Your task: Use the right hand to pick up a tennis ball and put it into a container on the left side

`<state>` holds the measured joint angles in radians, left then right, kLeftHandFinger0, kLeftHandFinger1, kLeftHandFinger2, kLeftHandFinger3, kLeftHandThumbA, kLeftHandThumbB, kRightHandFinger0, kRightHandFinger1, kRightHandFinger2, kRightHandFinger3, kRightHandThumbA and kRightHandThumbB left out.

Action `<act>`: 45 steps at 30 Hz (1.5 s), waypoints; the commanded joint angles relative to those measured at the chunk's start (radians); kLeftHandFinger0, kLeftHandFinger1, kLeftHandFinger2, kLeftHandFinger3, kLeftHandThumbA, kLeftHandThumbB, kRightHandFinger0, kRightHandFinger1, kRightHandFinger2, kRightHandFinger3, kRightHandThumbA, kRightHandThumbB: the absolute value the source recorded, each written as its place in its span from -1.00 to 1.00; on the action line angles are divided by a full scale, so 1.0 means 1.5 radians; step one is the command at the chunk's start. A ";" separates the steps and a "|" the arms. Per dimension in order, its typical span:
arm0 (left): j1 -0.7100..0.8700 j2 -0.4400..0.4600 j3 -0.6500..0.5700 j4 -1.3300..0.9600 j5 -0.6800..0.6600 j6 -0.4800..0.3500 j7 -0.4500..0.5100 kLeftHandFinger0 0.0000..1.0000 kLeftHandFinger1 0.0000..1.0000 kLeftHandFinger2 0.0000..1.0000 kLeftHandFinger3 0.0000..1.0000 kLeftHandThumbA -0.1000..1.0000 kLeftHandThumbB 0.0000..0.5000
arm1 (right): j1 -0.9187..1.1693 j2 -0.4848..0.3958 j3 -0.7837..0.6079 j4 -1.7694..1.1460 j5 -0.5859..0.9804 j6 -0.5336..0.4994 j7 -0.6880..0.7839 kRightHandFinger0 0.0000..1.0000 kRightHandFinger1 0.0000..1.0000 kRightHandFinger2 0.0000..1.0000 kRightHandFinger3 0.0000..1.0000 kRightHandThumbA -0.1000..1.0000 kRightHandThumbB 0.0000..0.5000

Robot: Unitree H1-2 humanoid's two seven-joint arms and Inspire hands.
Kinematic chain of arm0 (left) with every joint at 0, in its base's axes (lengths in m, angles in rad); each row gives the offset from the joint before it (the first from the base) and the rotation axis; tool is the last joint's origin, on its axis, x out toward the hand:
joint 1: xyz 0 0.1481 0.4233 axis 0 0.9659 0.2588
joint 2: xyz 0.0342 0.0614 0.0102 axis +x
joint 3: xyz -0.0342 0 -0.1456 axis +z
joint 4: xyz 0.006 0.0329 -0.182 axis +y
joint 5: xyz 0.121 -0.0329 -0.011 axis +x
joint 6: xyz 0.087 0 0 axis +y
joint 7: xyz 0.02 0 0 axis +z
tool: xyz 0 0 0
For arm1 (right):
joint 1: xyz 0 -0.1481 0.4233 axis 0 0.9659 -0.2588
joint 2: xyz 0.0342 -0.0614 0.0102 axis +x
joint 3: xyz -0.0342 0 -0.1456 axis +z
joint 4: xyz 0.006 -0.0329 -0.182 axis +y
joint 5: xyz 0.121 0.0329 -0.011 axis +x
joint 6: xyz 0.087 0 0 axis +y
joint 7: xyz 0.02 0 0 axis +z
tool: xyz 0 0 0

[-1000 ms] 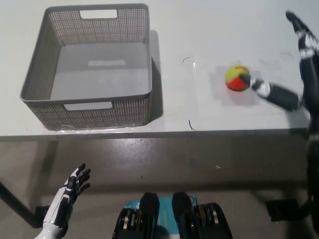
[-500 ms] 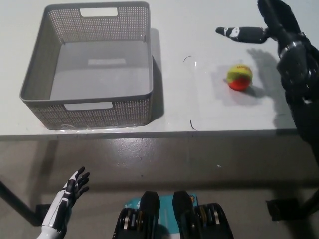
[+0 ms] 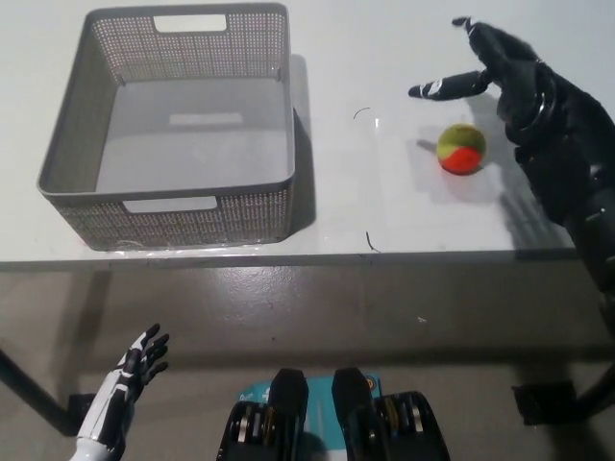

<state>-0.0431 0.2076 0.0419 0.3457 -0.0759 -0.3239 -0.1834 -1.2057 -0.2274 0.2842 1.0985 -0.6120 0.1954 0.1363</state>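
The tennis ball (image 3: 460,149) lies on the white counter (image 3: 384,202), well right of the grey container (image 3: 173,134), under the spread, empty fingers (image 3: 444,86) of the right hand (image 3: 509,67); light, springy and roll-prone, it likely wants an enclosing grip across its middle, while the left hand (image 3: 125,384) rests low, fingers apart.

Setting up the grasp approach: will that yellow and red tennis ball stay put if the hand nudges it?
Probably not. The tennis ball is round and lies free on the smooth table, so a nudge from the open right hand would likely roll it. It looks light and probably gives slightly when squeezed.
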 commanded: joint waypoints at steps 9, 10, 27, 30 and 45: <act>0.006 0.007 0.005 -0.010 -0.001 -0.023 0.001 1.00 1.00 1.00 1.00 1.00 -0.02 | -0.073 0.010 0.024 0.141 0.024 -0.062 -0.048 1.00 1.00 1.00 1.00 1.00 1.00; 0.004 0.008 0.005 -0.001 0.002 -0.033 0.002 1.00 1.00 1.00 1.00 1.00 -0.04 | -0.072 0.011 0.023 0.148 0.027 -0.064 -0.049 1.00 1.00 1.00 1.00 1.00 0.99; 0.008 0.008 0.007 -0.004 -0.006 -0.031 -0.004 1.00 1.00 1.00 1.00 1.00 0.00 | -0.056 0.005 0.034 0.182 0.049 -0.060 -0.027 1.00 1.00 1.00 1.00 1.00 1.00; 0.008 0.008 0.007 -0.005 -0.003 -0.031 -0.002 1.00 1.00 1.00 1.00 1.00 0.04 | -0.056 0.005 0.039 0.184 0.051 -0.060 -0.020 1.00 1.00 1.00 1.00 1.00 0.99; 0.008 0.008 0.008 -0.013 -0.008 -0.024 -0.004 1.00 1.00 1.00 1.00 1.00 0.11 | -0.049 0.005 0.051 0.198 0.058 -0.046 -0.006 1.00 1.00 1.00 1.00 1.00 0.87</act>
<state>-0.0290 0.2071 0.0475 0.3479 -0.0766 -0.3335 -0.1839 -1.2300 -0.2085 0.3537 1.3961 -0.5434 0.1308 0.1155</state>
